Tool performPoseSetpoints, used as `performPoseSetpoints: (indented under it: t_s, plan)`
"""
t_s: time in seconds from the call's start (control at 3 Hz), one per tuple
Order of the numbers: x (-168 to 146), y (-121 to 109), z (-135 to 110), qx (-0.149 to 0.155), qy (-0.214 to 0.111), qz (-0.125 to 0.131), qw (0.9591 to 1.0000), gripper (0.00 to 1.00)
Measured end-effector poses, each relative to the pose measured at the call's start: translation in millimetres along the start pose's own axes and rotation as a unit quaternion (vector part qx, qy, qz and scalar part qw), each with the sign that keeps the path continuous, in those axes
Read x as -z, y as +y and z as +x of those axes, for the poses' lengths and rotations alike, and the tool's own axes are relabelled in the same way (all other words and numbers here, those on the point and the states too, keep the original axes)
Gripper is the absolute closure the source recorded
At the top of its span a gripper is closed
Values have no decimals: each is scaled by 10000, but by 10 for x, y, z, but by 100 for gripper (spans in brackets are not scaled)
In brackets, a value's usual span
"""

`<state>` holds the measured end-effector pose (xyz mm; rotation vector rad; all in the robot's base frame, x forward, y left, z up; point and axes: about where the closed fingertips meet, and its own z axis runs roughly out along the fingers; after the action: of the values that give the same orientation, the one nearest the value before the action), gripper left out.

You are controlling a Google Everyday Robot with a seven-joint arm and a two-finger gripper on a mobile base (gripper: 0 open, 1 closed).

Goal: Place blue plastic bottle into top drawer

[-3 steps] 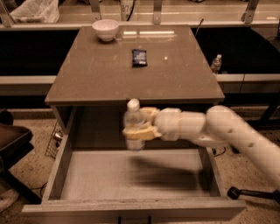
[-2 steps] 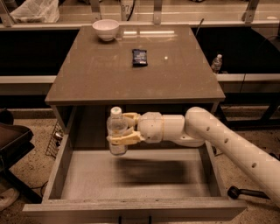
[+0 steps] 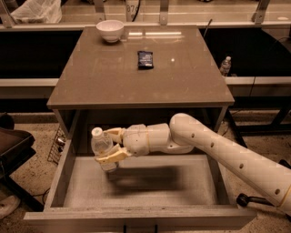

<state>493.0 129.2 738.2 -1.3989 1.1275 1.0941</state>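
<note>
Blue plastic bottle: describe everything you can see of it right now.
The blue plastic bottle looks clear and see-through, with a white cap on top. It is nearly upright, clamped sideways in the gripper, low inside the open top drawer, towards its rear corner on the picture's left. Whether its base touches the drawer floor cannot be told.

Lab-like: railed benches (image 3: 191,8) behind counter (image 3: 136,86); gripper (image 3: 107,145) holds blue plastic bottle (image 3: 100,141) over top drawer (image 3: 136,214).

Clear plastic bottle (image 3: 102,144) in smooth end effector (image 3: 106,146) (over matt drawer (image 3: 157,193)); glossy tabletop (image 3: 109,68).
</note>
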Motion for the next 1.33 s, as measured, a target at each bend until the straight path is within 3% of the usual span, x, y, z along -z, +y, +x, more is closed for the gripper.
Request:
performPoseSetpoints:
  t_s: [0.33, 0.67, 1.0, 1.33]
  plan:
    - [-95, 40, 197, 127, 456, 52, 9989, 100]
    - [-109, 50, 326, 35, 542, 86, 9985, 100]
    - [-78, 56, 505, -458, 359, 182, 9981, 100]
    - [-73, 47, 450, -458, 359, 181, 9981, 82]
